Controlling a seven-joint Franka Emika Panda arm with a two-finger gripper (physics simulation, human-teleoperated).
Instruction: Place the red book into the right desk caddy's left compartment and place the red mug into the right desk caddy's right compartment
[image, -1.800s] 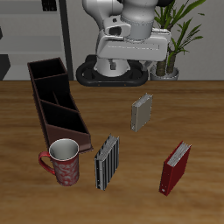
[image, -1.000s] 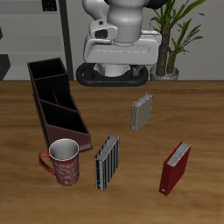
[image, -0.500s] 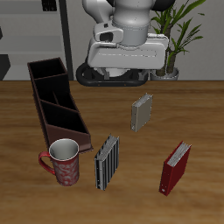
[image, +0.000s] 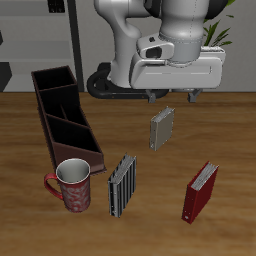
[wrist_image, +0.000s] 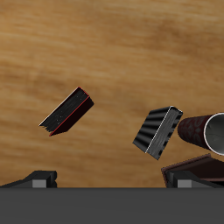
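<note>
Swung toward the red book (image: 200, 191) since earlier, the tool (image: 171, 97) hangs high, open and empty; its fingertips and the mug (wrist_image: 210, 133) are cut off in wrist view.

Both of my views are evenly lit and fairly bright, with soft light from above and no glare anywhere. On the table (image: 200, 130) no shadows are visible, with no dark patches hugging the bases of the mug (image: 72, 185) and the red book (image: 200, 192). Everything looks clean but coarse: edges are jagged at this low resolution. From my wrist camera the wood grain is smeared and soft, the red book (wrist_image: 66, 111) stays crisp, and my own fingers (wrist_image: 35, 180) sit in dark shade. I see no bending at the edges.
</note>
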